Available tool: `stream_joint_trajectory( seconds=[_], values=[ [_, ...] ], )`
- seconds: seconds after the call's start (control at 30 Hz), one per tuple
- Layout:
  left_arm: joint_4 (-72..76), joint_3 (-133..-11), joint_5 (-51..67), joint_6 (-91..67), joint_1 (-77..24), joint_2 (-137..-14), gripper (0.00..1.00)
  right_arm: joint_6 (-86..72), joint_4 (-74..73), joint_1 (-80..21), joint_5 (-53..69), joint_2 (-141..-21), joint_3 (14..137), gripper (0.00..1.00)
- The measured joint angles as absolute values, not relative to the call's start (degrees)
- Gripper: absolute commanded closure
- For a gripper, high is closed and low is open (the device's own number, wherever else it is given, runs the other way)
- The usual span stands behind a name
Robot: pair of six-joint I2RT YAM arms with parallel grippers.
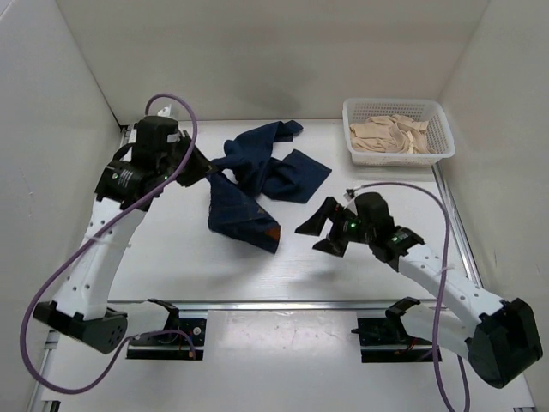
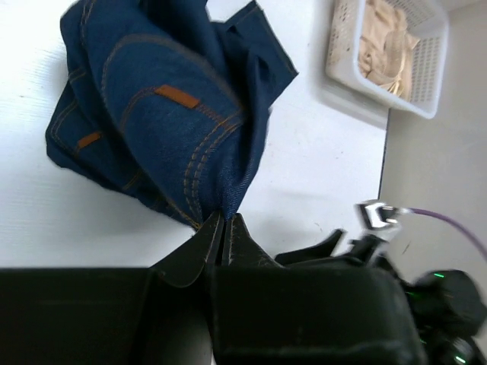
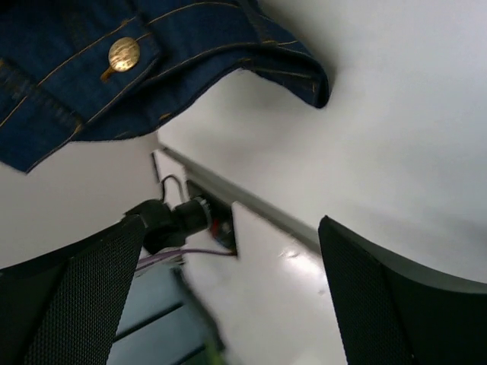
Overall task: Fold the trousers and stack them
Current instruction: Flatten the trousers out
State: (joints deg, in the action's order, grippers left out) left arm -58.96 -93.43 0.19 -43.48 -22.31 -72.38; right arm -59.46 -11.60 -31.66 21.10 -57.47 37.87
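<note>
The trousers [image 1: 257, 184] are dark navy jeans with tan stitching, lying crumpled at the table's middle. Their brown waist patch [image 1: 272, 233] shows at the near corner. My left gripper [image 1: 208, 172] is shut on a fold of the jeans' left edge and holds it lifted; in the left wrist view the fingers [image 2: 225, 228] pinch the denim [image 2: 167, 106]. My right gripper [image 1: 324, 227] is open and empty, just right of the waist corner and above the table. In the right wrist view the waistband with its brass button [image 3: 123, 54] lies beyond the fingers [image 3: 396, 296].
A white basket [image 1: 398, 154] with beige cloth garments [image 1: 390, 135] stands at the back right; it also shows in the left wrist view [image 2: 346, 53]. White walls close in the left, back and right. A metal rail [image 1: 283, 303] runs along the near edge.
</note>
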Motion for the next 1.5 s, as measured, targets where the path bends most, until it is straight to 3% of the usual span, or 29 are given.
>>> stream_joint_trajectory(
  seconds=[0.57, 1.03, 1.5],
  values=[
    [-58.61, -95.70, -1.02, -41.82, -20.91, -73.45, 0.89, -96.77, 35.51, -45.19, 24.18, -86.43, 34.48, 0.01],
    [-58.22, -111.35, 0.67, -39.64, -19.88, -89.21, 0.89, -109.40, 49.08, -47.77, 19.57, -81.28, 31.66, 0.01],
    [-57.78, -115.66, 1.32, -39.42, -19.97, -89.60, 0.89, -114.08, 67.66, -54.04, 5.50, -95.85, 33.98, 0.01]
  ],
)
